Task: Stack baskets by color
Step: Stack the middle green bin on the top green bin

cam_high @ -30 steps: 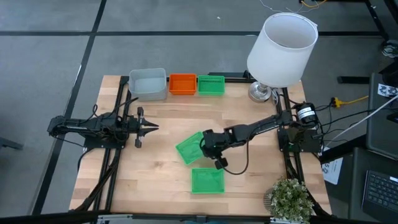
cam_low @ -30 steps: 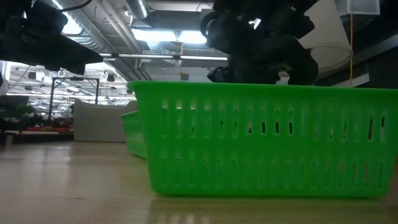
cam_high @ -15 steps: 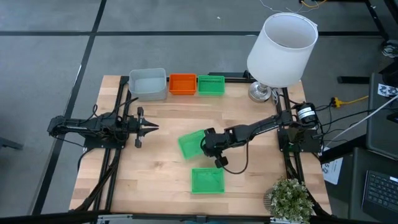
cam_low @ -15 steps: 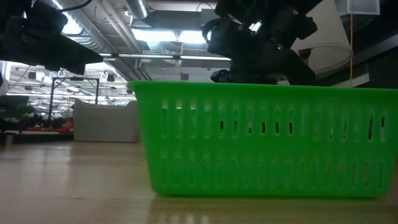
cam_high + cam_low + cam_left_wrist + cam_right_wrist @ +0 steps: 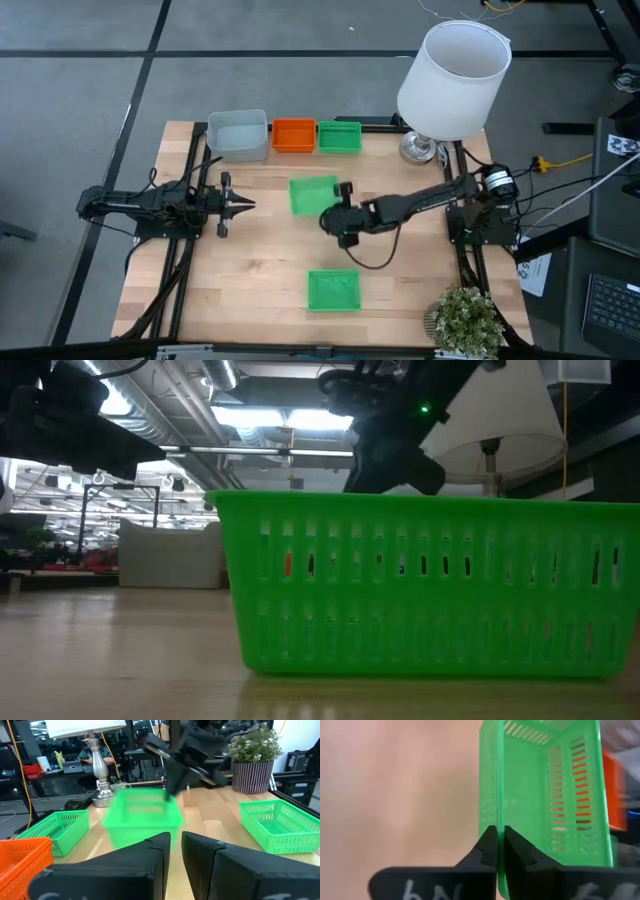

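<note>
While the left gripper [image 5: 243, 205] waits at the table's left with its fingers narrowly parted and empty, the right gripper [image 5: 337, 203] is pinched on the wall of a green basket [image 5: 313, 194] mid-table. Another green basket [image 5: 333, 289] sits near; grey [image 5: 239, 134], orange [image 5: 294, 135] and green [image 5: 340, 136] baskets line the far edge.

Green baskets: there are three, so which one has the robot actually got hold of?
The middle green basket, pinched at its rim by the right gripper. The others sit alone: one in the back row, one near the front edge.
</note>
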Robot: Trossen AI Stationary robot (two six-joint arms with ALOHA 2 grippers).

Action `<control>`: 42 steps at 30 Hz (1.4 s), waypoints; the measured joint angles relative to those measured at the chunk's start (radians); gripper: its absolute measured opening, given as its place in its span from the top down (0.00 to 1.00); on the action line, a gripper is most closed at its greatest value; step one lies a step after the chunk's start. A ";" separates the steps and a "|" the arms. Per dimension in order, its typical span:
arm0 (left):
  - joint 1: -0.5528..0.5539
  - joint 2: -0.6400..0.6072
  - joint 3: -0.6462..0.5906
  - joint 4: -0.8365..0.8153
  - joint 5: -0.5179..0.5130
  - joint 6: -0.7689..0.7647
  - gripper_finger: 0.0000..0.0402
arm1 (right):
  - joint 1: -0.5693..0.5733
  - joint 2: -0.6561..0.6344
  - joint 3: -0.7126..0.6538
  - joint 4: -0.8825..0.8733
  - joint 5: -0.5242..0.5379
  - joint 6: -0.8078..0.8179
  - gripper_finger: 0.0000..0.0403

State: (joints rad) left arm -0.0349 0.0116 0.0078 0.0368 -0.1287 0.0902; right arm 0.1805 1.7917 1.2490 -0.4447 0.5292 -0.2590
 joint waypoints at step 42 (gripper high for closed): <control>0.000 0.000 0.000 0.000 0.000 0.000 0.90 | -0.585 -0.006 -0.128 0.217 -0.116 -0.424 0.92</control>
State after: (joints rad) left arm -0.0352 0.0120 0.0078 0.0368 -0.1287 0.0902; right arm -0.4048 1.7855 1.1210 -0.2279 0.4131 -0.6827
